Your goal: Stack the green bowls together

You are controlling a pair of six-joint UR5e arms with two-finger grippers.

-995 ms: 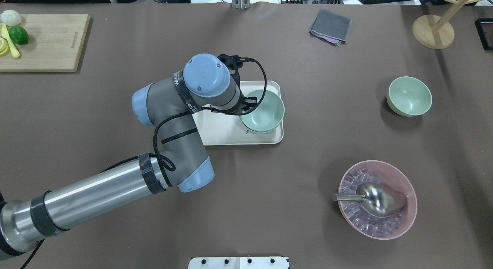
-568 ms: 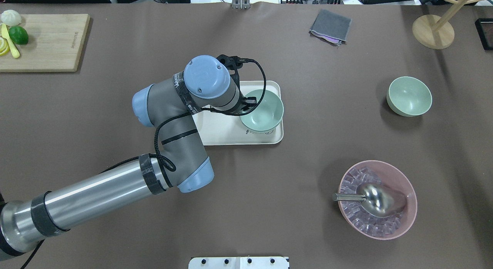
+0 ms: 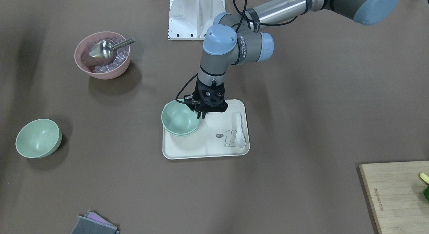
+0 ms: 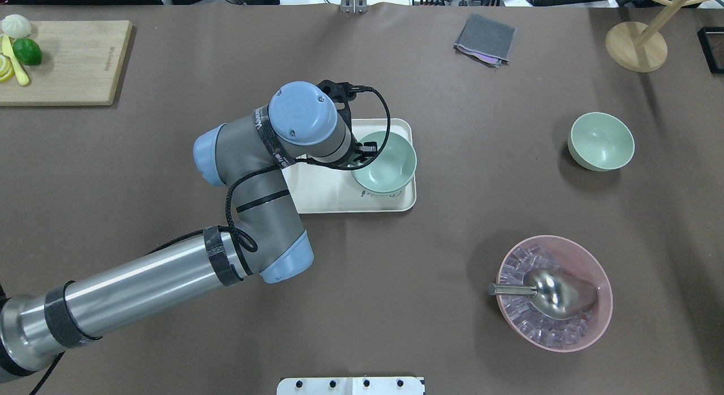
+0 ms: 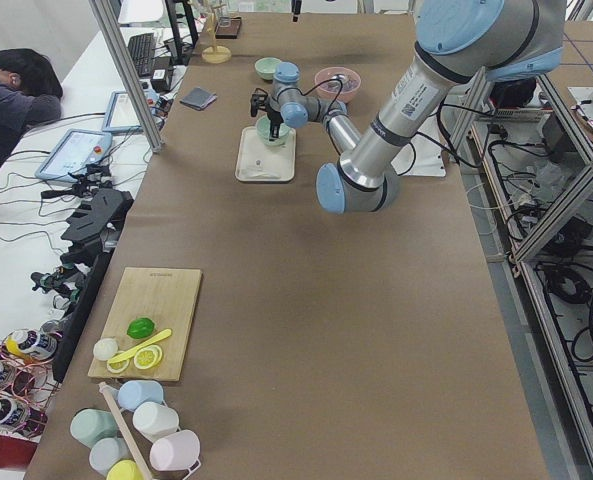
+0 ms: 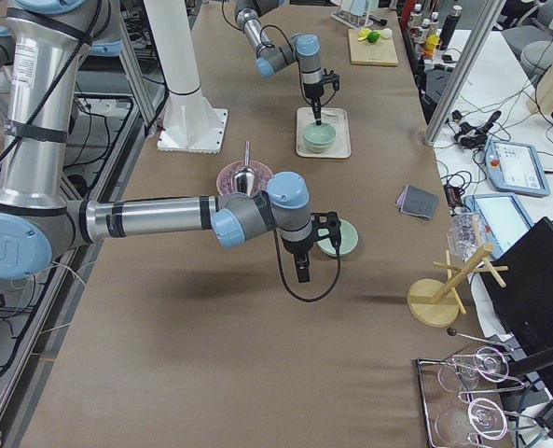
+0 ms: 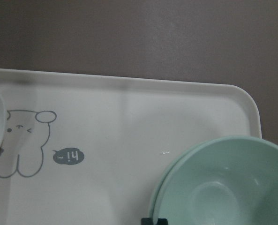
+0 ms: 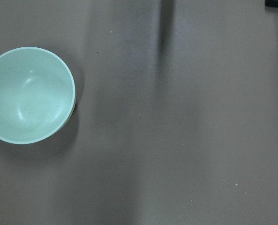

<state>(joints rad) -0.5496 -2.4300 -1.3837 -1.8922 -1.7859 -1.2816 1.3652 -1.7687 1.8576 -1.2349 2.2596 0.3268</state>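
Note:
Two pale green bowls (image 3: 179,120) sit nested at one end of a cream tray (image 3: 201,148); they also show in the overhead view (image 4: 387,166) and the left wrist view (image 7: 223,187). My left gripper (image 3: 201,114) stands upright over them, its fingertips starting to open around the top bowl's rim. A third green bowl (image 4: 600,141) stands alone on the table at the right, and also shows in the right wrist view (image 8: 30,94). My right gripper (image 6: 301,271) hangs near this bowl in the exterior right view only, and it is open.
A white spoon (image 3: 239,130) lies on the tray. A pink bowl (image 4: 554,293) with ice cubes and a metal scoop stands front right. A cutting board (image 4: 68,61) with fruit, a grey cloth (image 4: 485,38) and a wooden stand (image 4: 636,44) line the far edge.
The left gripper has started to let go of the green bowl resting in the lower bowl on the tray. The left arm has barely shifted otherwise.

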